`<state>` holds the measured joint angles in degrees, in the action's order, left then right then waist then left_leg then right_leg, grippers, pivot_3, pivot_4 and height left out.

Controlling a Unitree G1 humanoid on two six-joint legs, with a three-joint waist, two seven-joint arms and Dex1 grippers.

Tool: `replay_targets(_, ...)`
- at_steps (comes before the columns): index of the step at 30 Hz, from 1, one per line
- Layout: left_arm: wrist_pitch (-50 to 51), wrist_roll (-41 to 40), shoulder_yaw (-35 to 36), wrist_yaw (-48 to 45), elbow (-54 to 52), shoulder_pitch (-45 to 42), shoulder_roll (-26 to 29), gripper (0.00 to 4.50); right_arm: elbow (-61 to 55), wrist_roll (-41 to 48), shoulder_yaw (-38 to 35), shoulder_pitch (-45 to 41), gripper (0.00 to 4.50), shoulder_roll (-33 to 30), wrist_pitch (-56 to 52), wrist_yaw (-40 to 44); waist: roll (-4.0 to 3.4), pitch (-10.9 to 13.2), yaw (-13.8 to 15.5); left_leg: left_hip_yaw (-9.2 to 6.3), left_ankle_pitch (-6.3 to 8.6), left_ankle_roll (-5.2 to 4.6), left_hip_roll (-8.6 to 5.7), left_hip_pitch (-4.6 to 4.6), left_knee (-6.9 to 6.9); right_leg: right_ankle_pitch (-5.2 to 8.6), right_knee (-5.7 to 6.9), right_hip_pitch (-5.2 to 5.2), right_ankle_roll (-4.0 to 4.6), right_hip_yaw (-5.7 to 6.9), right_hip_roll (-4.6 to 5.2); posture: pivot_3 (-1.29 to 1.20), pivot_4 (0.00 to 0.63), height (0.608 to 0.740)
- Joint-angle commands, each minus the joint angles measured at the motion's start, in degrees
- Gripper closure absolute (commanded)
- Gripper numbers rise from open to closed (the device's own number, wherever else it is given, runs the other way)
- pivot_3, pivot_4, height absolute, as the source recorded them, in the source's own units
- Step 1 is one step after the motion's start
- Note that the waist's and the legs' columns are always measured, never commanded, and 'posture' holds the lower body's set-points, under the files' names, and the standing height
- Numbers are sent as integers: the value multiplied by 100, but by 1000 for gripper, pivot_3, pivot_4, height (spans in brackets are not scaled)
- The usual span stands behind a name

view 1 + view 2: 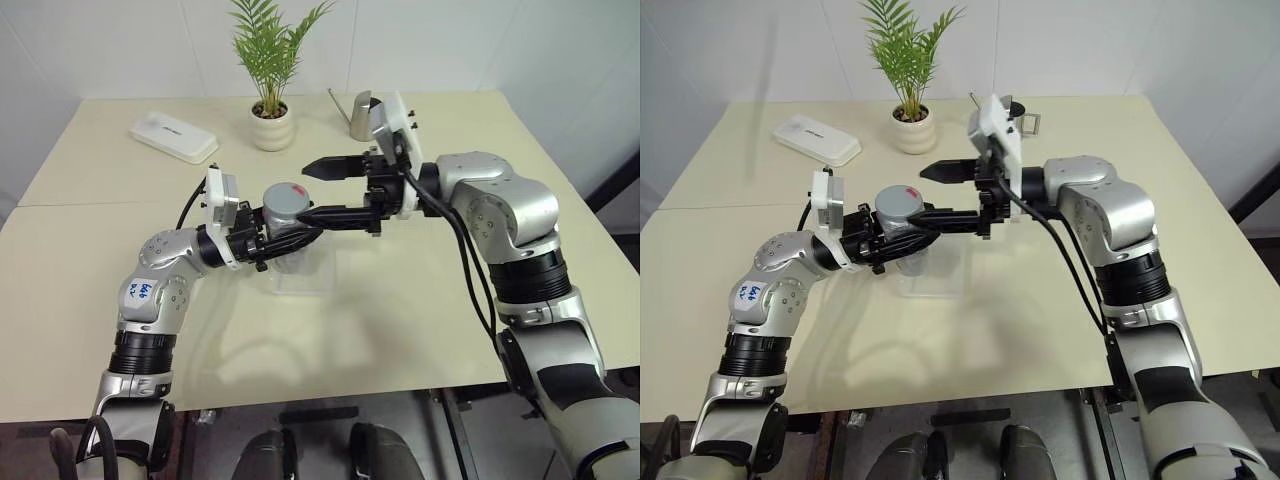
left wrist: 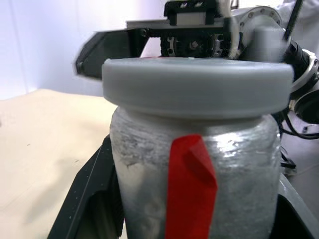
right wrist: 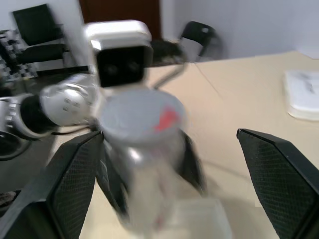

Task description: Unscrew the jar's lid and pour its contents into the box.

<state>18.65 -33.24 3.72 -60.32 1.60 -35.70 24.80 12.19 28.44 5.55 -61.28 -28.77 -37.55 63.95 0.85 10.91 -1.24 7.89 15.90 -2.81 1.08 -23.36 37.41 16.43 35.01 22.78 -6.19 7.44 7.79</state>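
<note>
The jar [image 1: 287,228] is held upright above the table, over the middle of it, clamped round its body by the left gripper [image 1: 290,238], whose black fingers [image 2: 92,194] press against both sides of the silvery wall. The lid [image 1: 285,195] sits on the jar's mouth, a red mark on its top and a red strip running down the jar's side in the left wrist view. Directly under the jar lies the box [image 1: 305,275], clear and shallow, resting on the table [image 1: 400,330].

The right gripper [image 1: 325,190] reaches in from the right at lid height with its jaws spread wide: the far finger points past the lid's far side, the near one runs along just by the jar's near side. The right wrist view shows the lid between those two fingers with space only on the right side, so nothing is pinched there.

Judging by this, the task is at an early stage. The jar is lifted and placed over the box, but the lid looks fully seated, so the unscrewing and the pouring are both left. The contents cannot be made out through the jar's wall.

Further off, a white case [image 1: 173,136] lies at the far left, a potted plant [image 1: 271,100] stands at the far middle, and a steel watering can [image 1: 1012,108] just right of it. None stands between the grippers and the box.
</note>
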Motion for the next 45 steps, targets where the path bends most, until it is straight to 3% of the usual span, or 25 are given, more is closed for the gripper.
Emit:
replay_targets(1,-113,-102,13,-101,-317,-61,-9,2263,258,-40,-399,-35,16,-271,159,1,0,0,-1,2,1,-2,-2,-1,-1,0,-4,0,-1,-2,2,0,150,740)
replay_targets(8,-104,-96,41,-107,-321,-40,12,2263,269,167,-757,86,16,-462,84,148,-1,0,-50,15,2,-2,7,4,-10,-1,-9,1,-1,-6,-9,0,150,740)
replay_targets(18,-138,-50,6,-123,-235,-76,-23,2263,-1205,969,-622,56,16,267,-700,-240,-1,0,-35,16,2,-1,11,6,-2,-1,-2,3,-1,-13,-6,0,150,740)
replay_targets(30,-173,-13,-66,-180,-129,-171,-59,2263,-1730,323,411,-32,16,833,-579,-764,-1,0,-32,16,2,0,6,4,-4,-1,-1,8,-1,-13,-4,0,150,740)
replay_targets(45,-160,-34,-59,-140,-192,-119,-55,2263,-1261,302,119,-105,16,663,-420,-667,-1,0,-34,18,3,-1,7,4,-5,-1,-1,8,-1,-13,-7,0,150,740)
